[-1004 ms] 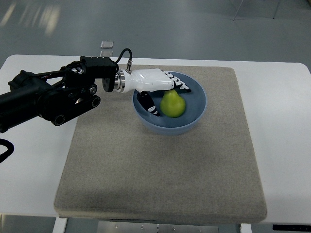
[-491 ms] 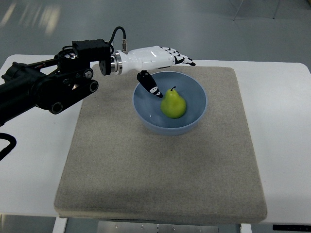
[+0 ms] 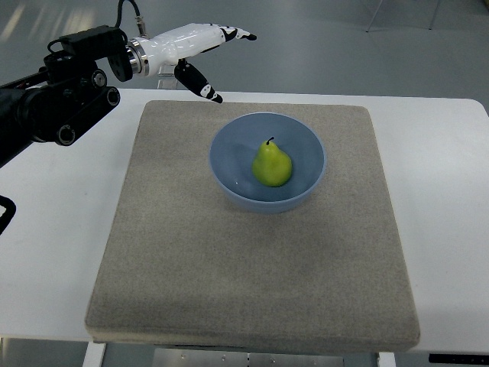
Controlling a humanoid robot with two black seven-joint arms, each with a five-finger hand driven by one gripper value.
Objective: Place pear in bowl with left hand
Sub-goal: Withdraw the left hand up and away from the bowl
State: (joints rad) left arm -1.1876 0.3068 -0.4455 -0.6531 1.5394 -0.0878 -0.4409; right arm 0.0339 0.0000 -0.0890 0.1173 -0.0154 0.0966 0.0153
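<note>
Grey, glossy floor fills the far strip of the top view, and below it a white desk [image 3: 447,199] spans the picture from edge to edge. On the desk lies a square grey mat [image 3: 252,283] with a coarse, felt-like face, covering most of the middle and leaving bare white margins at 3 and 9 o'clock.

Toward 12 o'clock on the mat stands a blue bowl [image 3: 229,145], round and shallow. Inside it rests the pear [image 3: 272,164], yellow-green, with its dark stem pointing toward 12 o'clock; it sits a little to the 3 o'clock side of the bowl's middle, touching the bowl's floor.

From the 9 o'clock edge the black left arm [image 3: 46,107] comes in and runs up toward 11 o'clock. At its end is the white left hand [image 3: 191,42], well apart from the bowl, over the desk's far edge near the mat's 11 o'clock corner. Its fingers [image 3: 233,33] reach out nearly straight toward 3 o'clock, black-tipped, while the thumb [image 3: 195,80] hangs down toward 5 o'clock; the hand is spread and empty. A small clear object just behind the hand is mostly hidden by it and I cannot tell what it is.
</note>
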